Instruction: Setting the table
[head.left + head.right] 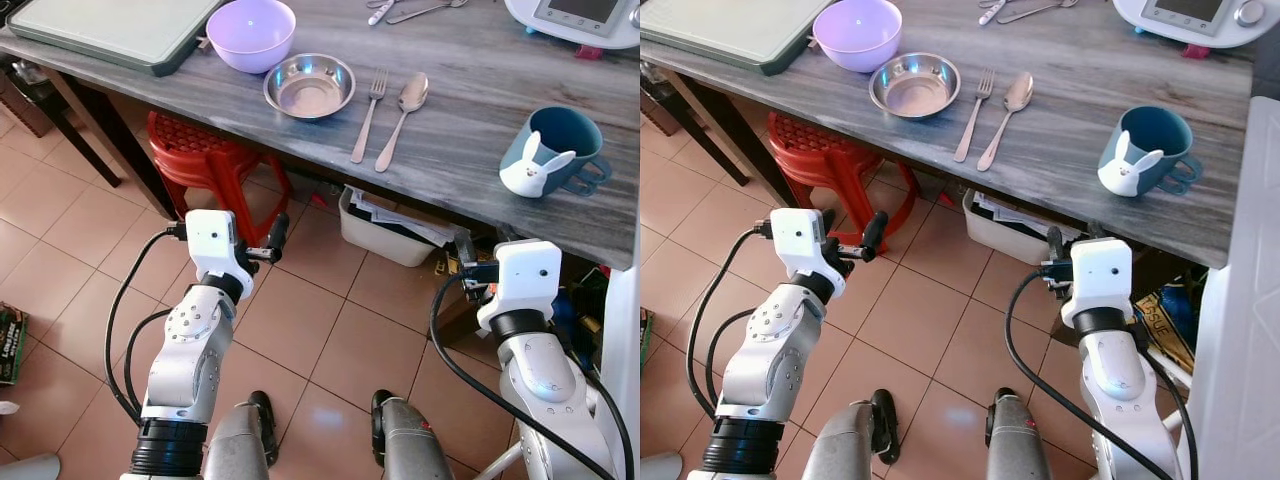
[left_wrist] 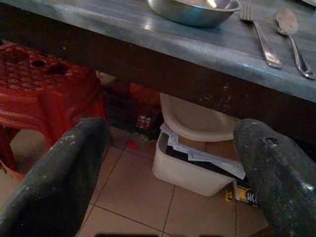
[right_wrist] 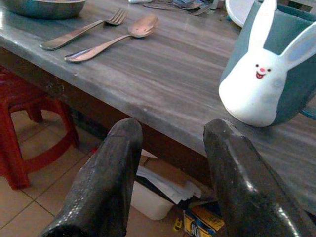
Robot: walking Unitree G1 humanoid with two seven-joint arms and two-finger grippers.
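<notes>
Looking down from the head: a grey table (image 1: 470, 90) is seen bearing a lilac bowl (image 1: 250, 33), a steel bowl (image 1: 309, 86) just beside it, then a fork (image 1: 368, 113) and spoon (image 1: 403, 118) side by side, and well apart a blue rabbit mug (image 1: 550, 152). A red stool (image 1: 205, 160) and a white bin (image 1: 385, 228) of papers are partly hidden under the tabletop. Both arms are held just in front of the table edge.

Left wrist: the left gripper (image 2: 170, 163) is shown spread wide, empty, facing the bin beneath the edge.

Right wrist: the right gripper (image 3: 173, 143) is shown parted, empty, near the mug; the mug's handle is cut off.
</notes>
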